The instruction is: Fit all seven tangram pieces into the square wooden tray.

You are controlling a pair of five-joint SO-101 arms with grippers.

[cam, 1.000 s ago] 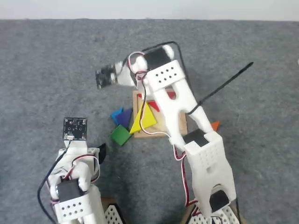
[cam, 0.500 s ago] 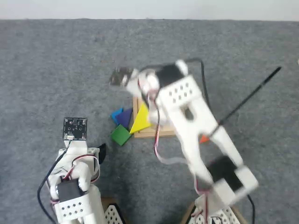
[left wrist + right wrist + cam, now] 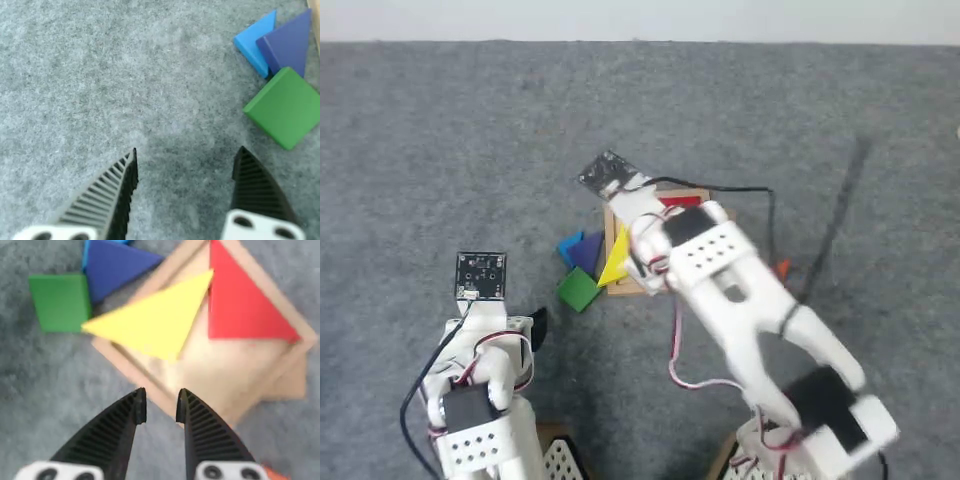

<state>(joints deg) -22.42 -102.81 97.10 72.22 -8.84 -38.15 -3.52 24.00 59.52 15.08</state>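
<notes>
**A:** How did the right pincer (image 3: 161,401) stand?

**B:** Its fingers were a narrow gap apart, with nothing between them. It hung over one rim of the square wooden tray (image 3: 235,370). I could not tell whether it touched the wood.

**A:** And the left pincer (image 3: 186,160)?

**B:** It was spread wide and empty, above the grey table (image 3: 75,75). The green square (image 3: 285,107) lay near it but clear of its tips.

**A:** What was in the tray?

**B:** The red triangle (image 3: 245,305) lay inside, along one side. The yellow triangle (image 3: 150,322) sat tilted across the rim, part of it over the tray floor and one tip poking out towards the green square.

**A:** And the other pieces?

**B:** They were on the table just outside that same rim. The dark blue triangle (image 3: 290,42) lay against the light blue piece (image 3: 255,40), with the green square just beside them. In the high view an orange piece (image 3: 781,268) lay on the table on the tray's far side from those three, partly hidden by the right arm.
</notes>
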